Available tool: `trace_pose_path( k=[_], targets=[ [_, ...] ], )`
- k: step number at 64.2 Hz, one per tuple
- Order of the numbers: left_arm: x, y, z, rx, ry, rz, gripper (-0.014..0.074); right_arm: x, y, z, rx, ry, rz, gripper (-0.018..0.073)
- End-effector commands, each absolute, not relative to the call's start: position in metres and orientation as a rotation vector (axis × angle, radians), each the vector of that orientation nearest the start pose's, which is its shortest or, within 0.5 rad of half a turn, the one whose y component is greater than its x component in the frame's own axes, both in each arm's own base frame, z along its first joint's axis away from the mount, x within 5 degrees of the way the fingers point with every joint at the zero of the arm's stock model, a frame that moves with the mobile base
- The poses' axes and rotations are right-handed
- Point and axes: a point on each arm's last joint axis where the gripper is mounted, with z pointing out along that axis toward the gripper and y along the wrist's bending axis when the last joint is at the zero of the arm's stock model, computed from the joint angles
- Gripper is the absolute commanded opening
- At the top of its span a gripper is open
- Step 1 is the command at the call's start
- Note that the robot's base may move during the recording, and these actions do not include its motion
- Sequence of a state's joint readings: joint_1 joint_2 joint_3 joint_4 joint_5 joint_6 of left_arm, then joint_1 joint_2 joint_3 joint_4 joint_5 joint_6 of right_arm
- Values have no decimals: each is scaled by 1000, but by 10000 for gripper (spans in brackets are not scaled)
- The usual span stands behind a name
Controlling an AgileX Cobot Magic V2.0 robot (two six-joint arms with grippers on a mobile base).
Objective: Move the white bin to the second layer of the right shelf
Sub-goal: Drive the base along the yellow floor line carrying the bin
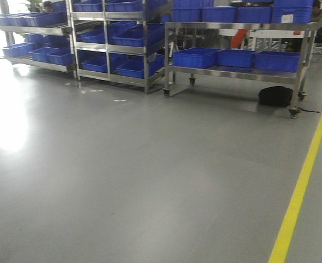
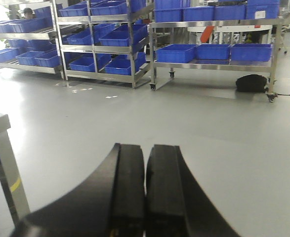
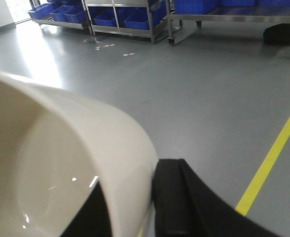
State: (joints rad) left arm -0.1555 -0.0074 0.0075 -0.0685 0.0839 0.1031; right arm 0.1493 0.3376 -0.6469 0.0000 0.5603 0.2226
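While the right end effector (image 3: 130, 197) grips the rim of the white bin (image 3: 75, 148), one black finger (image 3: 172, 197) lies against the outer wall and the other (image 3: 88, 212) sits inside the tub, so the wall is pinched between them. In the right wrist view the bin fills the lower left, its glossy cream inside turned toward the camera and its rounded rim arching across the frame. It is held in the air, with the grey floor (image 3: 199, 98) showing beyond it and nothing visible under it.

The left end effector (image 2: 145, 153) is clenched on nothing: its two black fingers (image 2: 130, 187) press together along a thin seam. It points out over the floor toward the racks. At the left edge of that view stands a steel leg (image 2: 4, 163) with a yellow stripe low on it.

Across the far side of the front view run steel racks (image 1: 108, 41) loaded with blue crates (image 1: 196, 57). The rack on the right rides on casters and carries three crates side by side on its lower level. A black bag (image 1: 275, 96) lies on the floor under its right end, just beside a caster. A yellow line (image 1: 300, 186) runs along the floor on the right, and glare whitens the floor at far left — which rack level is the target I cannot tell from these views
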Motion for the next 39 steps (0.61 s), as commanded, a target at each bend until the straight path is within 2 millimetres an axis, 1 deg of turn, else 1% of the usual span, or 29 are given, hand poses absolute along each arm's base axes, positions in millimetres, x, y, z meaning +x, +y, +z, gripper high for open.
trace_pose_path(
  k=[1, 39],
  targets=[
    [56, -9, 199, 139, 1501, -107, 85, 59, 8, 374, 58, 1616, 271, 57],
    [56, -9, 199, 139, 1501, -107, 85, 59, 8, 374, 58, 1616, 271, 57]
  ],
)
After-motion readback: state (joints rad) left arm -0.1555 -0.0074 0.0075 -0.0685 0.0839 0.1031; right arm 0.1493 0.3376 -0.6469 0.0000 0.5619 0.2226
